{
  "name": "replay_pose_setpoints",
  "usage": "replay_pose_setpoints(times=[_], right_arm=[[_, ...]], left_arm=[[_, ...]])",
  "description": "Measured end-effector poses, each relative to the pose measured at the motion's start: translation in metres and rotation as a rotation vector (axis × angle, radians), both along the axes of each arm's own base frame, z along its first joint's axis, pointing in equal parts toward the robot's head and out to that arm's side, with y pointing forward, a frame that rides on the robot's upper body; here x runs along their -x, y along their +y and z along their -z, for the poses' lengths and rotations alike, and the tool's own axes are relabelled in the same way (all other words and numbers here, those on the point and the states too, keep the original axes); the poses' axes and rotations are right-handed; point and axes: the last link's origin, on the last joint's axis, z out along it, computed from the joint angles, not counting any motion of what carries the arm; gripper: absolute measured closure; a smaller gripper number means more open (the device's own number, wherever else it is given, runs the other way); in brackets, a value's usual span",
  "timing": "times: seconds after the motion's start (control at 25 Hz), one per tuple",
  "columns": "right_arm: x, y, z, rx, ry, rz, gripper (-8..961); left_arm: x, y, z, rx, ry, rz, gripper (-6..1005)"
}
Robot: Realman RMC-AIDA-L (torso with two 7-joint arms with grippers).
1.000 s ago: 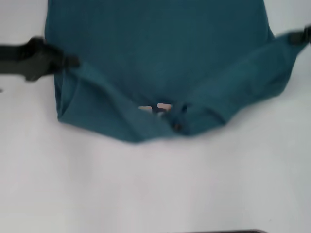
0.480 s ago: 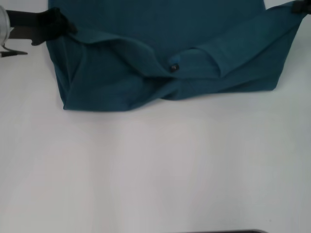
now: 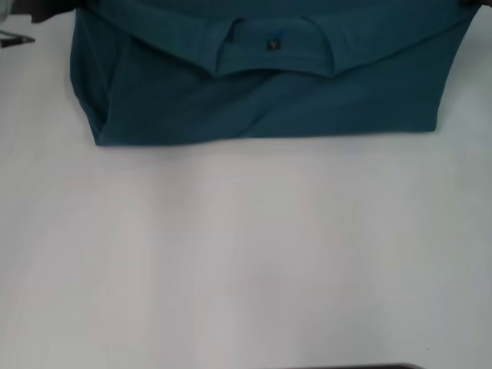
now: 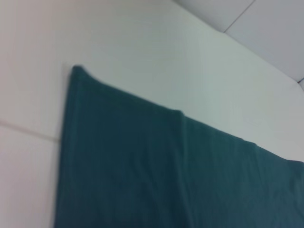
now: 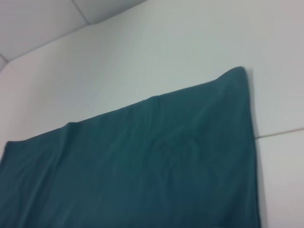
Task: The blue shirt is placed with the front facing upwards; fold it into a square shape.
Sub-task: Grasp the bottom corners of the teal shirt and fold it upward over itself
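The blue shirt (image 3: 261, 100) lies at the far side of the white table (image 3: 246, 254). Its collar edge with a small dark label (image 3: 273, 44) is folded over onto the body. My left gripper (image 3: 58, 8) shows only as a dark shape at the shirt's far left corner, shut on the cloth. My right gripper (image 3: 473, 3) barely shows at the far right corner, holding the cloth there. The left wrist view shows flat teal cloth (image 4: 142, 166) on the table. The right wrist view shows the same cloth (image 5: 142, 166). The chest letters are hidden.
A bare stretch of white table lies between the shirt's near fold and me. A thin metal part (image 3: 14, 38) shows at the left edge. A dark strip (image 3: 346, 367) runs along the bottom edge of the head view.
Both grippers have carried the shirt's collar edge away from me, over the body. The fold line has moved farther off and the chest letters have gone out of sight.
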Motion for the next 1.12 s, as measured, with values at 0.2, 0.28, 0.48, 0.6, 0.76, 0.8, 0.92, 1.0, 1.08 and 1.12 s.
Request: replay_pose_setpoints(times=[0.2,0.28,0.48,0.6,0.76,0.8,0.92,1.0,1.08,1.12], right_arm=[[-0.001,0.007,0.011,0.012,-0.074,-0.001,916],[-0.001,0.011,0.015,0.021,-0.129,-0.003,916],[0.008,0.026,0.024,0.026,-0.262,-0.022,915],[0.016,0.034,0.027,0.021,-0.302,-0.041,914],[0.023,0.041,0.029,0.014,-0.341,-0.061,914],[0.024,0.042,0.029,0.012,-0.348,-0.065,915],[0.028,0.044,0.030,0.010,-0.359,-0.074,915],[0.029,0.045,0.030,0.003,-0.363,-0.076,916],[0.029,0.046,0.031,-0.002,-0.366,-0.076,916],[0.029,0.047,0.031,-0.004,-0.367,-0.076,915]], left_arm=[[-0.008,0.007,0.001,-0.005,0.045,0.031,973],[-0.007,0.008,0.002,-0.009,0.057,0.027,973],[-0.005,0.009,0.002,-0.017,0.074,0.014,973],[-0.005,0.009,0.003,-0.018,0.077,0.010,973],[-0.005,0.009,0.004,-0.020,0.078,0.001,973],[-0.005,0.009,0.004,-0.021,0.078,0.001,973],[-0.005,0.009,0.004,-0.022,0.080,0.004,973],[-0.006,0.010,0.003,-0.027,0.083,0.007,973],[-0.006,0.010,0.003,-0.032,0.084,0.008,973],[-0.006,0.011,0.002,-0.034,0.085,0.008,973]])
